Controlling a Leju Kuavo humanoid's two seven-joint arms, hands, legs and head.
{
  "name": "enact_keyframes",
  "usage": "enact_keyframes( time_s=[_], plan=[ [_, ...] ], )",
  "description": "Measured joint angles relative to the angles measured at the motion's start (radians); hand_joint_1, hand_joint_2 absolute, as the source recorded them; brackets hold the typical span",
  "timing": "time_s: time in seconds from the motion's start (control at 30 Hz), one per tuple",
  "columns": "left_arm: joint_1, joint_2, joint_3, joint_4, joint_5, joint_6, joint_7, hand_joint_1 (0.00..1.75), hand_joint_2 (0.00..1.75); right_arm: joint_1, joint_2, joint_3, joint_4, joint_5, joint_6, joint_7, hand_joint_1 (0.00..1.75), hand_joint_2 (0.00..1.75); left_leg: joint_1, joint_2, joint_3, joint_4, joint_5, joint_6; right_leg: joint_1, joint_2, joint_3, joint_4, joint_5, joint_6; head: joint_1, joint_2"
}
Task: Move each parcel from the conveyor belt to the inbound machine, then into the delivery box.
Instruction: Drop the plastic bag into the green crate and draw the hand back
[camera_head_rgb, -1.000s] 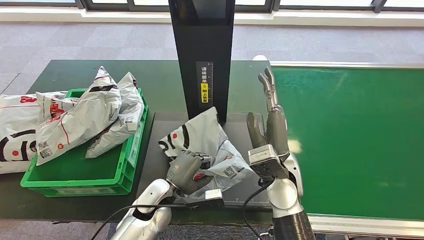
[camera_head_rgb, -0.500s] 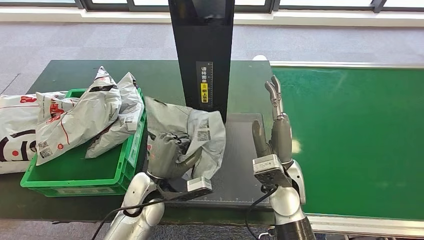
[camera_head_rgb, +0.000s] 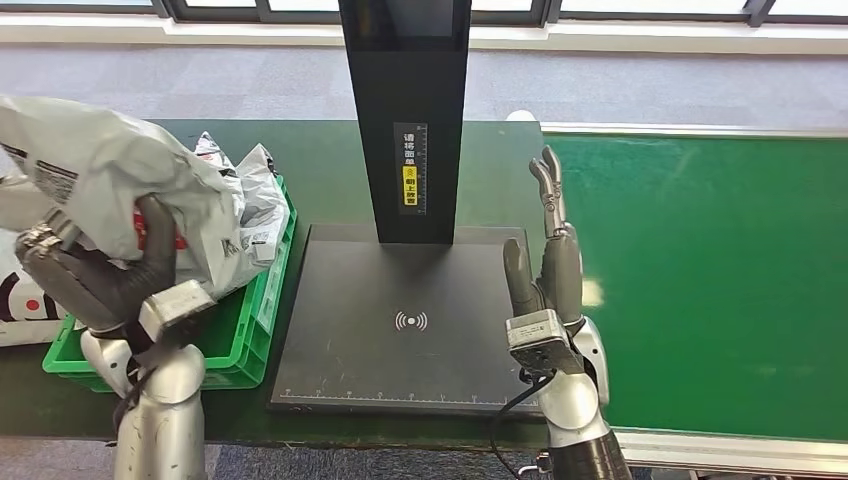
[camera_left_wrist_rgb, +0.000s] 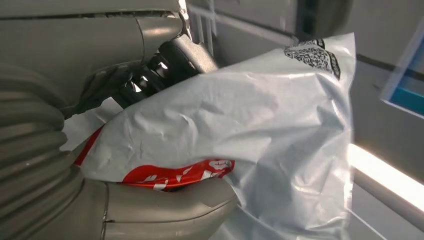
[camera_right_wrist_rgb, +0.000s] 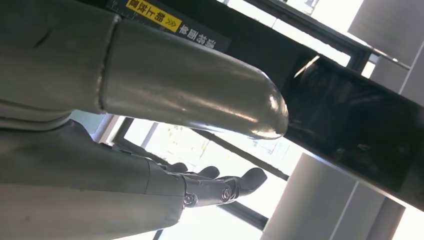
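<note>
**Parcel held over box, scan pad vacant**

Parcel (camera_head_rgb: 100, 170): grey poly mailer, crumpled, gripped by the left hand (camera_head_rgb: 95, 275) and raised above the green box (camera_head_rgb: 255, 330), presumably for release among the mailers (camera_head_rgb: 250, 215) already lying there. Thumb and fingers are seen clamped across its red-printed band in the left wrist view.

Machine pad (camera_head_rgb: 400, 330): bare, its scan mark exposed; post (camera_head_rgb: 405, 110) upright behind.

Right hand (camera_head_rgb: 545, 255): empty, fingers extended upward, parked between pad and belt (camera_head_rgb: 710, 280), likely kept ready for a next pickup.

Worktop (camera_head_rgb: 320, 160): carries box and machine.
</note>
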Motion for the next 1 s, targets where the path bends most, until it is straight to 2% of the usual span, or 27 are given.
enact_keyframes(
  time_s=[0.1, 0.17, 0.23, 0.37, 0.53, 0.57, 0.63, 0.67, 0.73, 0.83, 0.87, 0.97, 1.0],
  plan=[
    [-0.067, 0.031, 0.054, 0.037, -0.055, -0.036, 0.113, 1.75, 1.75, -0.005, 0.001, 0.004, 0.0, 0.003, 0.012, 0.001, 0.0, 0.0, 0.0, -0.001, 0.0, 0.0, 0.001, 0.0, 0.0, -0.001, 0.0, 0.0, 0.0, 0.0, 0.0, 0.0],
    [-0.133, 0.064, 0.078, 0.112, -0.122, -0.089, 0.209, 1.75, 1.75, -0.007, 0.003, 0.007, 0.0, 0.009, 0.021, 0.005, 0.0, 0.0, 0.0, -0.002, 0.0, 0.0, 0.002, 0.0, 0.0, -0.002, 0.0, 0.0, 0.0, 0.0, 0.0, 0.0],
    [-0.188, 0.089, 0.095, 0.192, -0.16, -0.124, 0.256, 1.75, 1.75, -0.009, 0.004, 0.009, 0.0, 0.013, 0.029, 0.01, 0.0, 0.0, 0.0, -0.001, 0.0, 0.0, 0.003, -0.001, 0.0, -0.002, 0.0, 0.001, 0.001, -0.001, 0.0, 0.0],
    [-0.253, 0.117, 0.114, 0.302, -0.175, -0.128, 0.264, 1.75, 1.75, -0.01, 0.005, 0.01, 0.0, 0.015, 0.036, 0.013, 0.0, 0.0, 0.0, -0.001, 0.0, 0.0, 0.003, -0.001, 0.0, -0.001, 0.0, 0.001, 0.003, -0.001, 0.0, 0.0],
    [-0.278, 0.131, 0.12, 0.356, -0.178, -0.127, 0.265, 1.74, 1.75, -0.01, 0.009, 0.01, 0.0, 0.015, 0.039, 0.014, 0.0, 0.0, 0.0, -0.001, -0.001, 0.0, 0.003, -0.001, 0.0, -0.001, -0.001, 0.0, 0.003, -0.001, 0.0, 0.0],
    [-0.28, 0.133, 0.12, 0.363, -0.179, -0.13, 0.267, 1.67, 1.75, -0.011, 0.009, 0.01, 0.0, 0.015, 0.039, 0.014, 0.0, 0.0, 0.0, -0.001, -0.001, 0.0, 0.002, -0.001, 0.0, -0.001, -0.001, 0.0, 0.002, -0.001, 0.0, 0.0],
    [-0.29, 0.137, 0.121, 0.382, -0.188, -0.169, 0.292, 1.34, 1.75, -0.011, 0.009, 0.01, 0.0, 0.017, 0.041, 0.015, 0.0, 0.0, 0.0, -0.001, -0.001, 0.0, 0.002, -0.001, 0.0, -0.001, -0.001, 0.0, 0.002, -0.001, 0.0, 0.0],
    [-0.3, 0.14, 0.122, 0.4, -0.194, -0.211, 0.316, 1.16, 1.75, -0.012, 0.01, 0.01, 0.0, 0.02, 0.045, 0.016, 0.0, 0.0, 0.0, -0.001, -0.001, 0.0, 0.002, -0.001, 0.0, -0.001, -0.001, 0.0, 0.002, -0.001, 0.0, 0.0],
    [-0.333, 0.15, 0.132, 0.471, -0.209, -0.315, 0.367, 0.93, 1.75, -0.015, 0.013, 0.01, 0.0, 0.031, 0.062, 0.025, 0.0, 0.0, 0.0, -0.001, -0.001, 0.0, 0.003, -0.001, 0.0, -0.002, -0.001, 0.0, 0.002, -0.001, 0.0, 0.0],
    [-0.398, 0.174, 0.152, 0.65, -0.246, -0.388, 0.407, 0.19, 1.75, -0.026, 0.023, 0.01, 0.0, 0.049, 0.087, 0.044, 0.0, 0.0, 0.0, 0.0, -0.001, 0.0, 0.004, -0.002, 0.0, 0.0, -0.002, 0.001, 0.003, -0.002, 0.0, 0.0],
    [-0.419, 0.183, 0.157, 0.718, -0.263, -0.39, 0.417, 0.02, 1.31, -0.029, 0.025, 0.01, 0.0, 0.053, 0.091, 0.048, 0.0, 0.0, 0.0, 0.0, -0.001, 0.0, 0.004, -0.003, 0.0, 0.0, -0.003, 0.001, 0.004, -0.002, 0.0, 0.0],
    [-0.461, 0.204, 0.165, 0.885, -0.303, -0.391, 0.449, 0.0, 0.0, -0.032, 0.027, 0.01, 0.0, 0.058, 0.093, 0.052, 0.0, 0.0, 0.0, 0.001, -0.001, 0.0, 0.005, -0.003, 0.0, 0.0, -0.003, 0.001, 0.004, -0.003, 0.0, 0.0],
    [-0.469, 0.209, 0.167, 0.925, -0.308, -0.389, 0.456, 0.0, 0.0, -0.032, 0.027, 0.01, 0.0, 0.059, 0.093, 0.052, 0.0, 0.0, 0.0, 0.001, -0.001, 0.0, 0.005, -0.003, 0.0, 0.001, -0.003, 0.002, 0.004, -0.003, 0.0, 0.0]
  ],
)
